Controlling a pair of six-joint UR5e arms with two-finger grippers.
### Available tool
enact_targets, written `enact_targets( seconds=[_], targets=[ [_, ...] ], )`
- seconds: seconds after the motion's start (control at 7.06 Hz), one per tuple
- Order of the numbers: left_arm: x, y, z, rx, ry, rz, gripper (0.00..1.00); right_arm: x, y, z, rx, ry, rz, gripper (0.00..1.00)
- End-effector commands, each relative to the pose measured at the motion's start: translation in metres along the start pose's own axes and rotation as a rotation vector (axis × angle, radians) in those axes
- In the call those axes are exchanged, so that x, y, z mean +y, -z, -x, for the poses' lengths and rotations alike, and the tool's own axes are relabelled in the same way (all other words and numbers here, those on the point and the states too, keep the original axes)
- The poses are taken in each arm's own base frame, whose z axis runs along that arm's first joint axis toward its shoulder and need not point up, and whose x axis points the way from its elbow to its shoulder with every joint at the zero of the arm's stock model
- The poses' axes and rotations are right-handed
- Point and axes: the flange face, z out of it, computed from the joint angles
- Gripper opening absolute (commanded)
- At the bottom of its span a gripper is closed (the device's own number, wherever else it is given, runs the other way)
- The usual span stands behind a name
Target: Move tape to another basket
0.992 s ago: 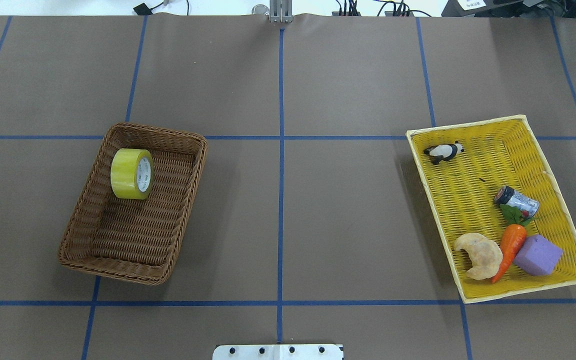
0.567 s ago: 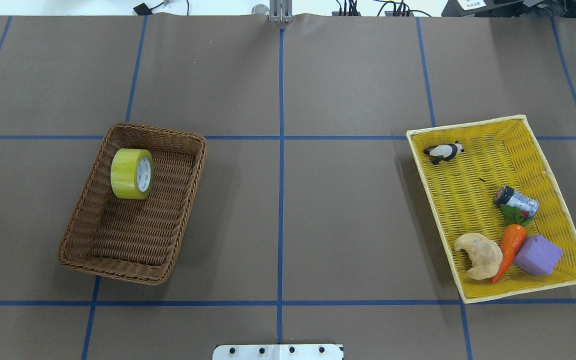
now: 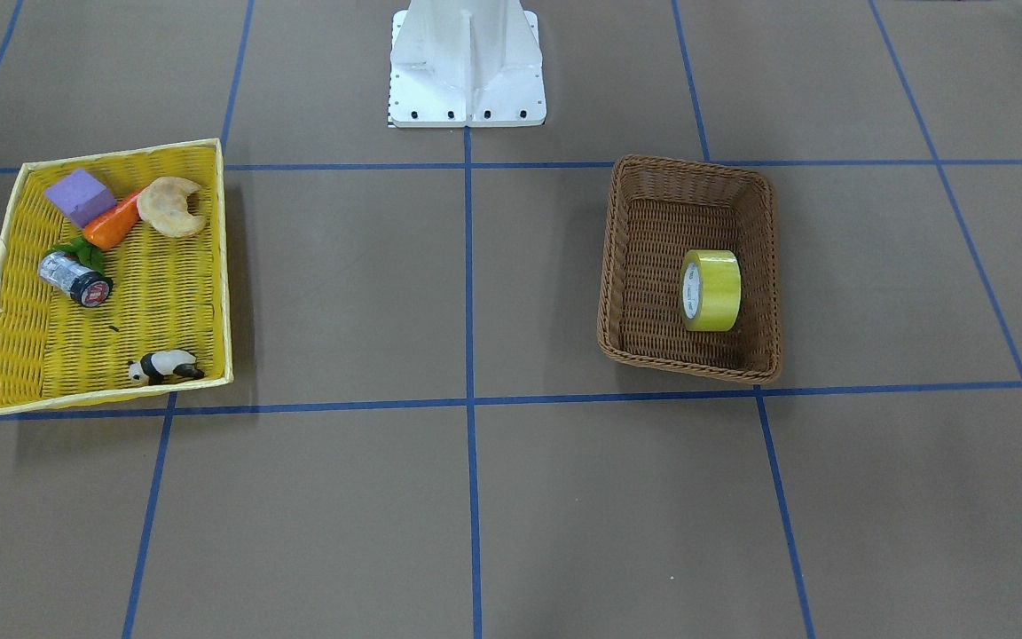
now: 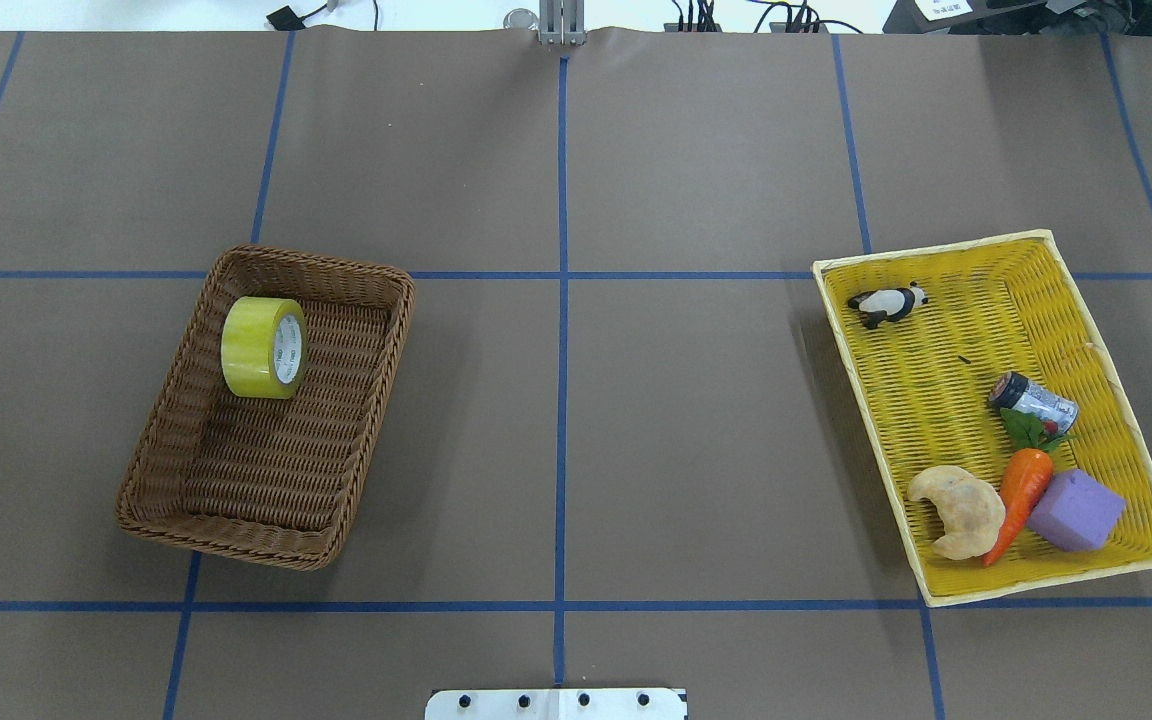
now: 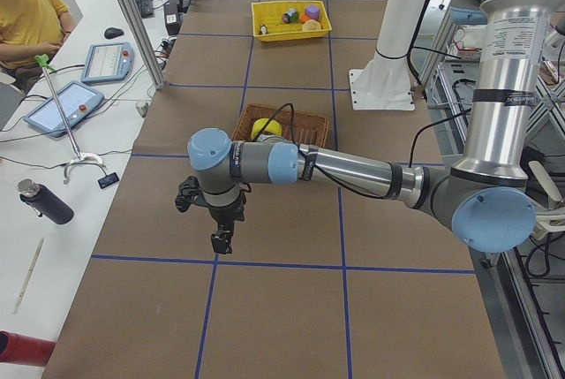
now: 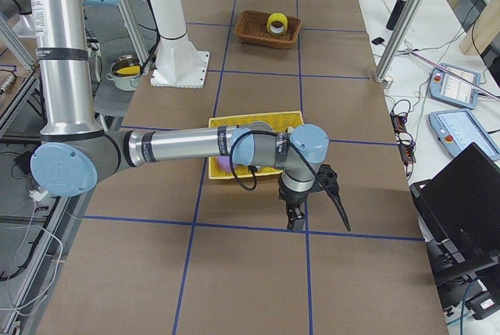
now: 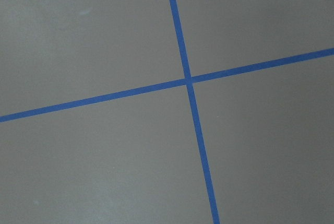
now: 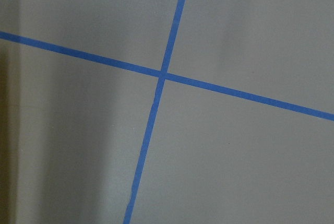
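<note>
The tape (image 4: 261,347), a yellow roll with a white printed core, stands on edge in the far end of the brown wicker basket (image 4: 236,535). Both also show in the front-facing view, the tape (image 3: 711,289) inside the basket (image 3: 688,362). Neither gripper shows in the overhead or front-facing views. In the exterior left view my left gripper (image 5: 221,242) hangs over bare table, well short of the basket (image 5: 305,119) and tape (image 5: 265,128). In the exterior right view my right gripper (image 6: 295,222) hangs beside the yellow basket (image 6: 258,119). I cannot tell whether either is open or shut.
The shallow yellow basket (image 4: 936,249) holds a toy panda (image 4: 889,303), a silver-and-black can (image 4: 1034,401), a carrot (image 4: 1021,490), a croissant (image 4: 961,510) and a purple block (image 4: 1076,510). The white robot base (image 3: 467,62) stands at mid-table. An operator (image 5: 26,8) sits at a side table.
</note>
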Motion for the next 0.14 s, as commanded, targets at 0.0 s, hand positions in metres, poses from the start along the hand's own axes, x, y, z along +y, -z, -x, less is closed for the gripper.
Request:
enact_targets(
  seconds=[0.0],
  targets=[
    [-0.0002, -0.0003, -0.0007, 0.000, -0.002, 0.001, 0.99, -0.0001, 0.0003, 0.0002, 0.000, 0.000, -0.001, 1.00]
  ],
)
